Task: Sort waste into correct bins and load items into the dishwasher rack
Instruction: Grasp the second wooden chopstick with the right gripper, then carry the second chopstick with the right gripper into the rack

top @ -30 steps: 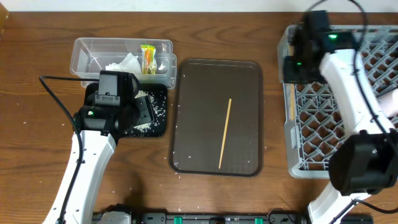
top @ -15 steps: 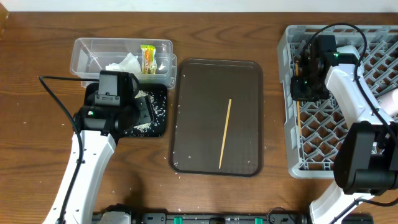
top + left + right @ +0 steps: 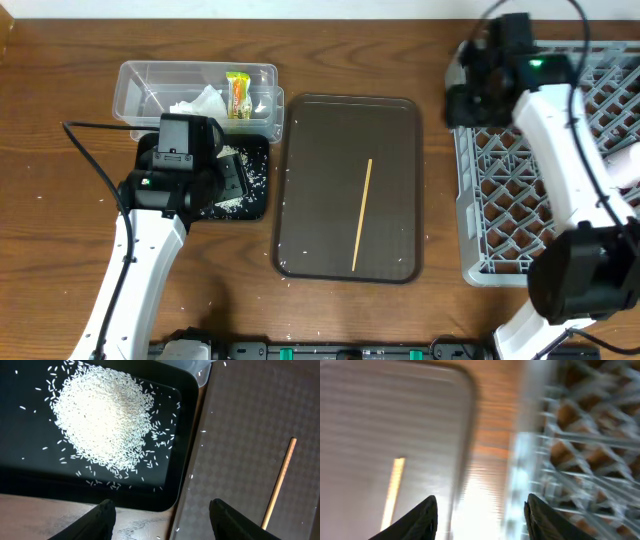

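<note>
My left gripper point(image 3: 167, 520) hangs open and empty over the near edge of the shallow black tray point(image 3: 30, 475). A pile of white rice point(image 3: 100, 420) lies in that tray. The clear tub point(image 3: 140, 85) behind it holds the crumpled tissue point(image 3: 200, 101) and the snack wrapper point(image 3: 237, 94). One wooden chopstick point(image 3: 362, 214) lies on the brown serving tray point(image 3: 320, 150). My right gripper point(image 3: 482, 517) is open and empty above the gap between the serving tray and the grey rack point(image 3: 560, 190). Its wrist view is blurred.
A white cup point(image 3: 628, 160) shows at the rack's right edge. Stray rice grains dot the wood around the black tray and the brown tray's rim. The left arm's cable point(image 3: 90, 160) loops over the table left of the black tray.
My right gripper has opened and moved from inside the rack's left side up and left to its edge. The left arm has not moved.
</note>
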